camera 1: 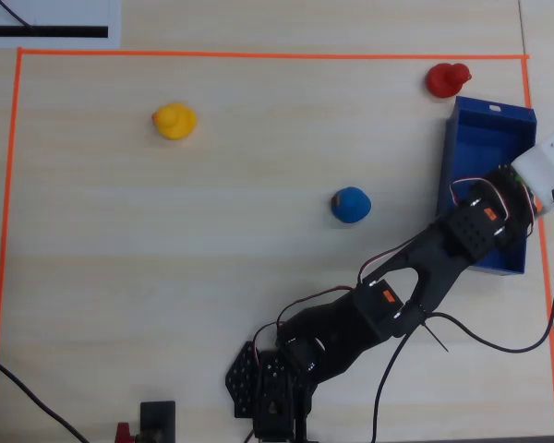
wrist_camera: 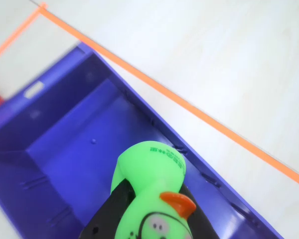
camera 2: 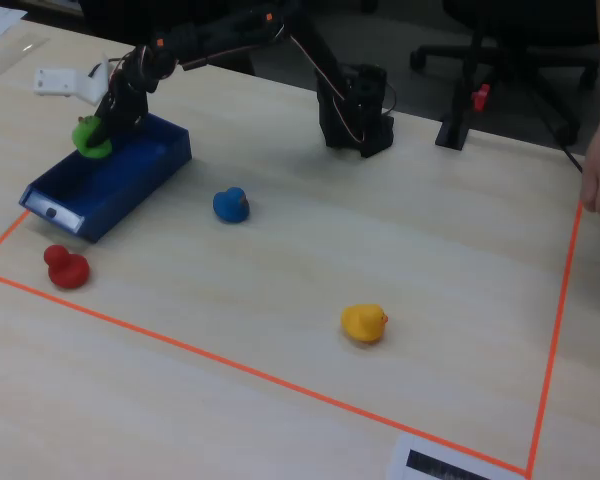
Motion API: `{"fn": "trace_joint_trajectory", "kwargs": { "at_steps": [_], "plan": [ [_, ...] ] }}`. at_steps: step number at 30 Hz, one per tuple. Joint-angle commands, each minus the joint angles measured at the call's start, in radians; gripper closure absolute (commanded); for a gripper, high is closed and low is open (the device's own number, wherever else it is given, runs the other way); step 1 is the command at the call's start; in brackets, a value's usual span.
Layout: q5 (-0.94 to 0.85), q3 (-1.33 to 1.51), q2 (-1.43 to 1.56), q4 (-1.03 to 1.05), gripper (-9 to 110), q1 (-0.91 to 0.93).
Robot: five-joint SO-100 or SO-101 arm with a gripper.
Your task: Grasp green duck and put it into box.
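Holding the green duck point(wrist_camera: 150, 191) clamped in my gripper point(camera 2: 98, 132) above the box point(wrist_camera: 65, 164), grasp done and carry nearly done I'd say, only the release into the tray left, yellow, blue, red ducks untouched.

The arm point(camera 1: 415, 277) is black plastic throughout, built of blocky servo housings with small orange marks on two of them. Thin red, white and black cables loop between its joints. A white part point(camera 1: 552, 163) caps its end at about two o'clock in the overhead view.
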Motion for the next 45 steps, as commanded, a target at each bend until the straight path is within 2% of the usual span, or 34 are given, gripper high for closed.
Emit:
{"fn": "trace_joint_trajectory", "kwargs": {
  "at_steps": [1,9,15,20,24,28,30,32,36,40,42,45],
  "plan": [
    [-0.026,0.063,0.028,-0.08,101,0.015],
    [-0.098,0.147,0.049,-0.071,101,0.012],
    [-0.169,0.137,0.095,0.074,86,0.02],
    [-0.167,0.127,0.163,0.158,85,0.014],
    [-0.078,0.112,0.244,0.193,83,-0.008],
    [0.213,0.02,0.364,0.149,86,-0.086],
    [0.322,-0.052,0.436,0.221,89,-0.16],
    [0.354,-0.071,0.529,0.336,93,-0.268],
    [0.275,0.176,0.828,0.541,97,-0.571],
    [0.207,0.661,1.243,0.604,99,-0.877],
    [0.187,0.919,1.465,0.62,101,-0.982],
    [0.084,1.262,1.752,0.667,101,-1.039]
  ]
}}
